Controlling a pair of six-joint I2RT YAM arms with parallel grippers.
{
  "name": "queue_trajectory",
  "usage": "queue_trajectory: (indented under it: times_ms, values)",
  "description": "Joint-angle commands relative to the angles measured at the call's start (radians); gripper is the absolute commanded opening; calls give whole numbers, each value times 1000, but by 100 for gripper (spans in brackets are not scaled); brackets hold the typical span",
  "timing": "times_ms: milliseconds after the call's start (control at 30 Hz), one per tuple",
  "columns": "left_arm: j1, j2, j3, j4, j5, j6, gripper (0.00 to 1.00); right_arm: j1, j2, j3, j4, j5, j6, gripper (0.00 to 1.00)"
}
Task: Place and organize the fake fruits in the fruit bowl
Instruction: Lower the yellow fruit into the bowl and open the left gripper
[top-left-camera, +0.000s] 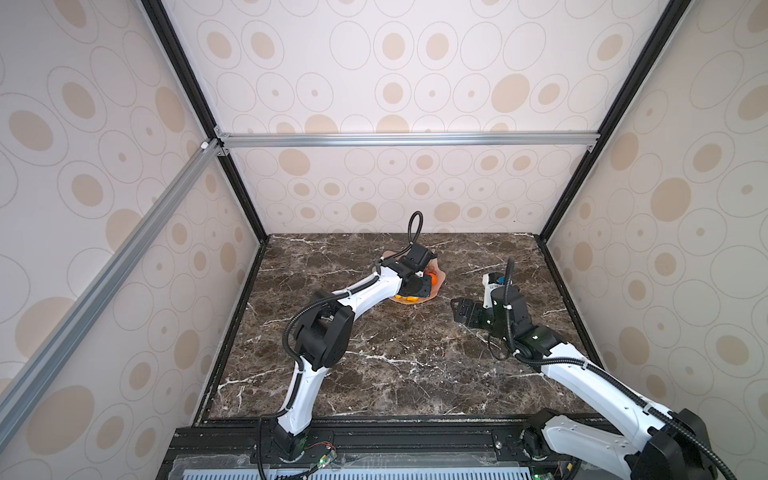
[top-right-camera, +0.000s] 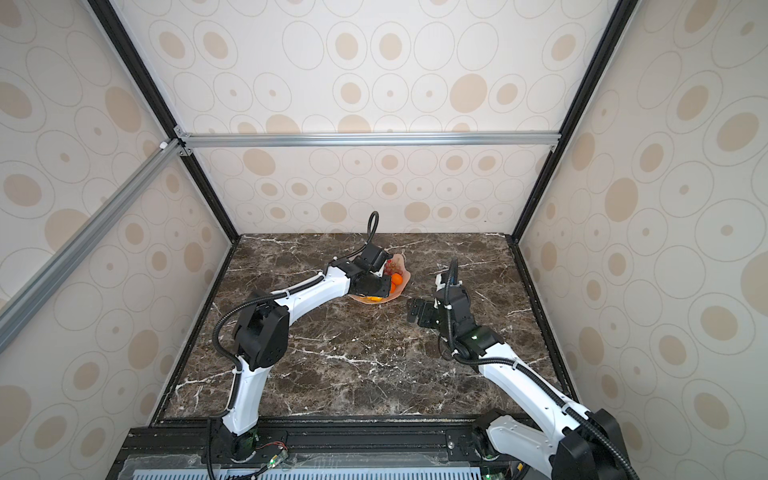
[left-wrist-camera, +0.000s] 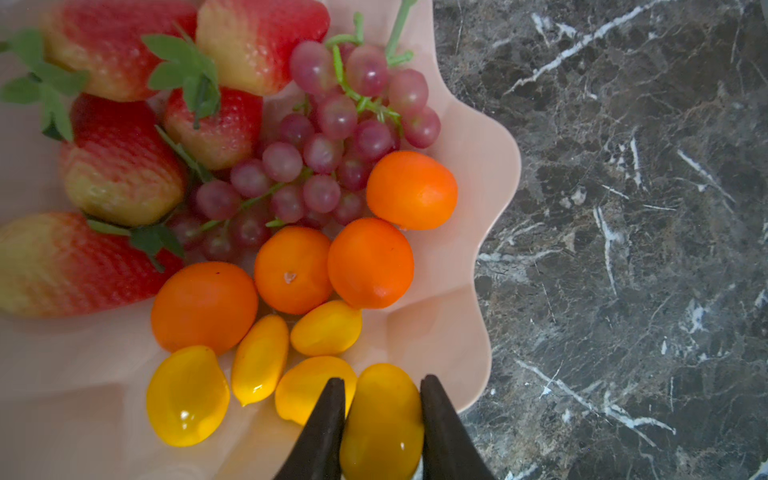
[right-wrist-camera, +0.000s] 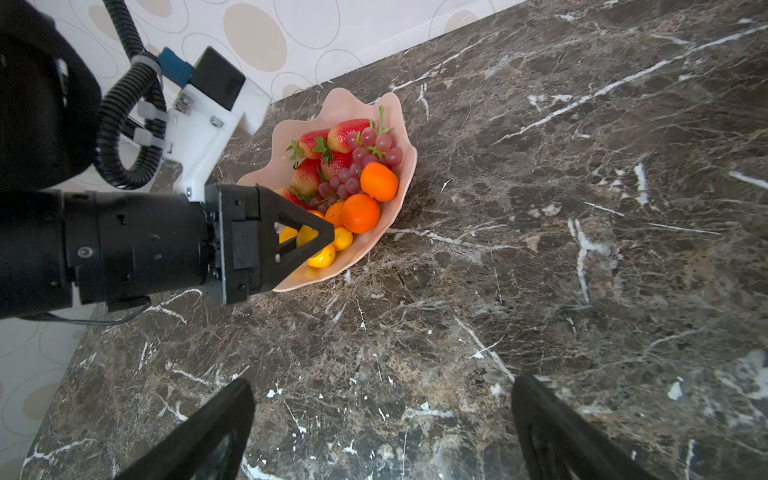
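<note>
One yellow fruit (left-wrist-camera: 382, 419) sits clamped between the jaws of my left gripper (left-wrist-camera: 382, 378), just inside the fruit bowl (left-wrist-camera: 457, 332); my right gripper (right-wrist-camera: 382, 384) gapes wide.

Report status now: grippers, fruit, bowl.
Left gripper jaws shut on yellow oval fruit, over fruit bowl near rim. Right gripper open, empty. Nothing in the way.

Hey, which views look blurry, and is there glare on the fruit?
Left wrist view: strawberries look soft, small glints on the yellow fruit. Right wrist view: fruit bowl sharp, right gripper tips blurred. Both top views: wide-angle, evenly lit.
</note>
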Motion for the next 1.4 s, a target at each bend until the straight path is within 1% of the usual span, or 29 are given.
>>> queue_trajectory:
  times_ms: [0, 367, 967, 1167, 1267, 1367]
  values:
    - [-11, 23, 60, -35, 11, 23, 30, -10, -31, -17, -22, 0, 11, 100]
    - [-16, 74, 116, -57, 2, 26, 31, -19, -64, -31, -41, -2, 18, 100]
    - [-16, 113, 168, -92, -18, 33, 36, -23, -63, -14, -63, -3, 5, 100]
    - [-16, 67, 186, -92, -36, 54, 37, -23, -73, -17, -55, -4, -9, 100]
    - [-17, 2, 167, -55, -35, 81, 37, -23, -96, -23, -41, 0, -28, 100]
    - [-17, -94, 95, 18, -44, 116, 38, -23, -128, -30, -20, 24, -49, 100]
